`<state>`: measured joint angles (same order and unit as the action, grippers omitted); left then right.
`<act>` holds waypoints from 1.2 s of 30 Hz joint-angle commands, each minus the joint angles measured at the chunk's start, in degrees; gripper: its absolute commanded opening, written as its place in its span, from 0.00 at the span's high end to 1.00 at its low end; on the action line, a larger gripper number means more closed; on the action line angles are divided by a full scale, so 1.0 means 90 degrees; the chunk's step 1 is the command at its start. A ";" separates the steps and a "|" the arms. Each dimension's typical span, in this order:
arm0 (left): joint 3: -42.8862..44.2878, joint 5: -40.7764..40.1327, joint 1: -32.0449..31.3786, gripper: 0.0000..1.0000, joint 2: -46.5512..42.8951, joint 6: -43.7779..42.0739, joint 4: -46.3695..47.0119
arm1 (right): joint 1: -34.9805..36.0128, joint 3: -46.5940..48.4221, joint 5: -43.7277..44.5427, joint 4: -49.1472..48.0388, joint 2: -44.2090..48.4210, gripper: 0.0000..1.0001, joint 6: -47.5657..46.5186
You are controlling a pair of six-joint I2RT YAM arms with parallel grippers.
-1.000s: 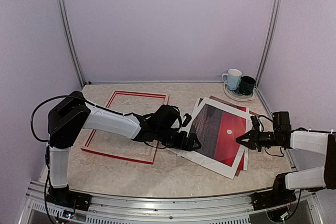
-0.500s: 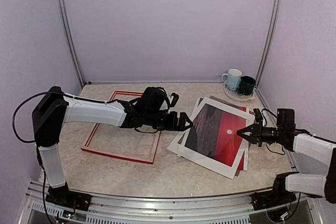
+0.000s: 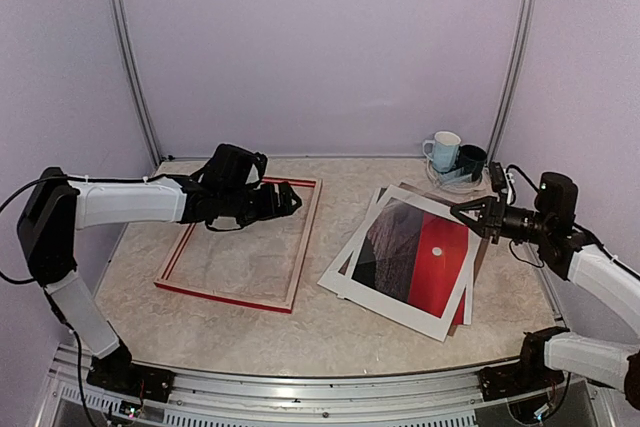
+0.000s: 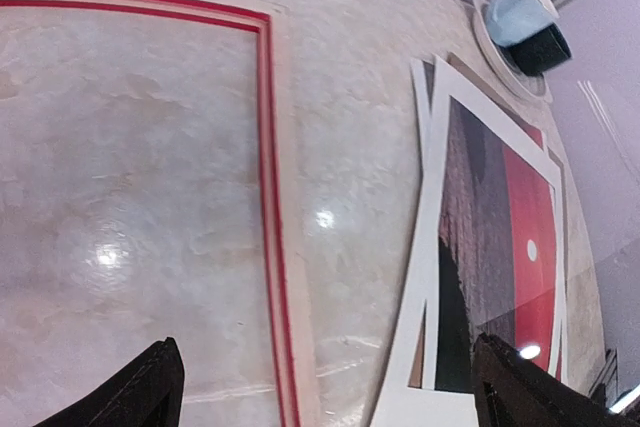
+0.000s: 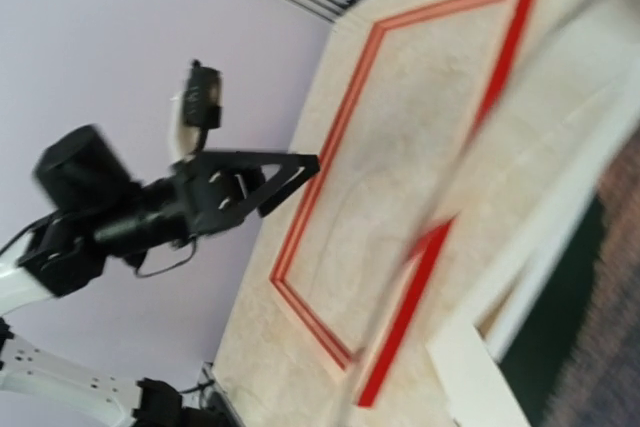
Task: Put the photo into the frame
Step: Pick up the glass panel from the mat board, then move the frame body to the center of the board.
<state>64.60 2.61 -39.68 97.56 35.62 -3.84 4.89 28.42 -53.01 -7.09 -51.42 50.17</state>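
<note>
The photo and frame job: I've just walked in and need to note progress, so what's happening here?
Only a thin clear sheet is being held. The photo lies flat on a stack of sheets at the right of the table, outside the frame, which lies empty to its left. The left gripper hangs open over the frame's far end; the right gripper is shut on the clear sheet, above the photo's far right corner.

The red frame [image 3: 305, 244] lies flat on the left half of the bench [image 3: 330, 337]. The left claw [image 3: 290, 199] hovers over its far rail, spread and holding nothing. To the right, the photo [image 3: 412, 257] rests face up, skewed, on a white sheet [image 3: 338, 275] and a brown board [image 3: 425, 192]. The right claw [image 3: 463, 210], pinched to a point, hangs above the photo's far right corner. A pale mug [image 3: 442, 150] and a dark mug [image 3: 471, 161] share a saucer [image 3: 455, 185] in the far right corner.
</note>
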 commanded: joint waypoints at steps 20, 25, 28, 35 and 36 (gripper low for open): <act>-0.0428 -0.0819 0.3884 0.01 -0.0665 -0.0109 -0.1666 | 0.2575 0.4529 0.1291 -0.0911 -0.3425 1.00 -0.0298; -0.0431 -0.0573 0.3958 0.01 -0.0004 -0.0118 -0.1589 | 0.2933 0.4950 0.1343 -0.1095 -0.3867 1.00 -0.0497; -0.0472 -0.0337 0.4001 0.01 0.0263 -0.0100 -0.1515 | 0.3047 0.4706 0.1359 -0.1232 -0.4020 1.00 -0.0568; -0.0641 0.0102 0.4134 0.01 0.0574 0.0034 -0.1394 | 0.3150 0.2446 0.1684 -0.2860 -0.4124 1.00 0.0088; -0.0652 0.0145 0.4135 0.01 0.0569 0.0057 -0.1397 | 0.3157 0.2139 0.1783 -0.3036 -0.4164 1.00 0.0176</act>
<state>59.46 1.06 -2.94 102.19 35.75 -17.47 32.25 57.43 -40.01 -25.08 -87.29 48.84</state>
